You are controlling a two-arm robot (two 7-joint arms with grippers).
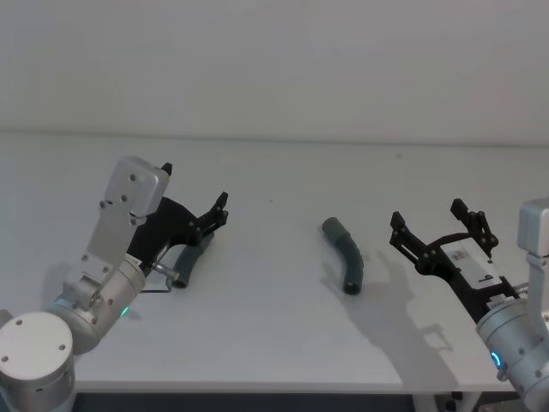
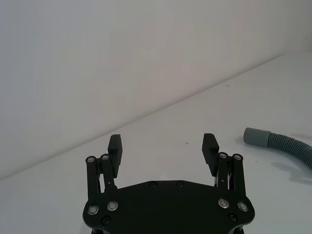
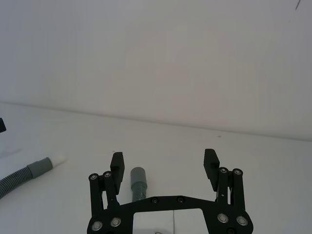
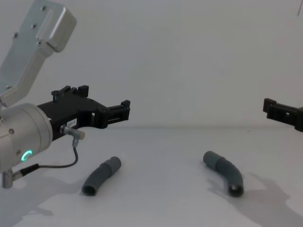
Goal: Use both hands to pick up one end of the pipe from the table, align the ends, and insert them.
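Head view: on the matte white tabletop (image 1: 274, 335), a bent, ribbed dark grey tube piece (image 1: 187, 262) is overhung by the wide-spread black angular left gripper (image 1: 196, 187); a second tube piece (image 1: 346, 257) is laid near the wide-spread right gripper (image 1: 429, 219).

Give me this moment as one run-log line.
phase: pre-grasp | left gripper: open, above left pipe piece | right gripper: open, beside right pipe piece | both pieces lying apart on table
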